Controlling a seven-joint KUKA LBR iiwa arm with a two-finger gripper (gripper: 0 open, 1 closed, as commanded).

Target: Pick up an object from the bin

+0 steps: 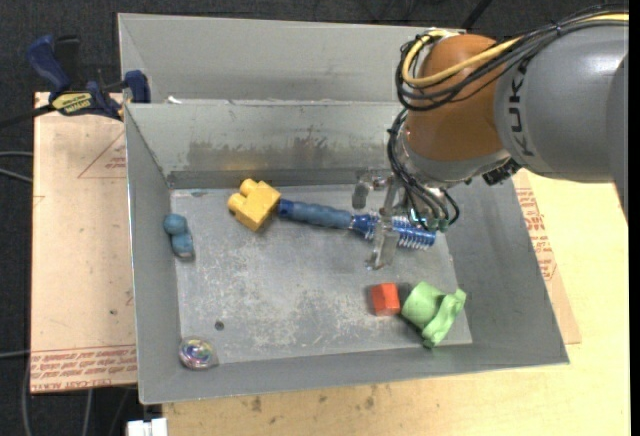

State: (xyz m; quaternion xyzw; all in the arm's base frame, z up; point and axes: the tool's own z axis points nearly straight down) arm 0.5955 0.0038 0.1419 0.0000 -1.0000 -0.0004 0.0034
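**One blue brush (315, 214) straddled by a spread claw (376, 224)**

We see the claw low over the floor of the grey metal bin (300, 314), toward 2 o'clock from the floor's middle. Its two metal fingers (381, 252) stand apart, one on the brush's 12 o'clock side and one on its 6 o'clock side, about where the handle meets the bristled head (412, 236). We cannot tell whether either finger touches the brush, which lies flat on the bin floor. The head points toward 3 o'clock and the handle runs off toward 10 o'clock. The handle's end lies just beside a yellow block (253, 204). Above the claw sits the arm's orange-brown wrist cover (455, 104), looped with yellow cables.

Near the claw, at its 6 o'clock, lies a small orange-red block (384, 299), with a green lump (430, 312) just beside it at 3 o'clock. Well apart from these, a small blue lump (180, 236) lies by the 9 o'clock wall. A clear ball (197, 354) rests in the 7 o'clock corner.
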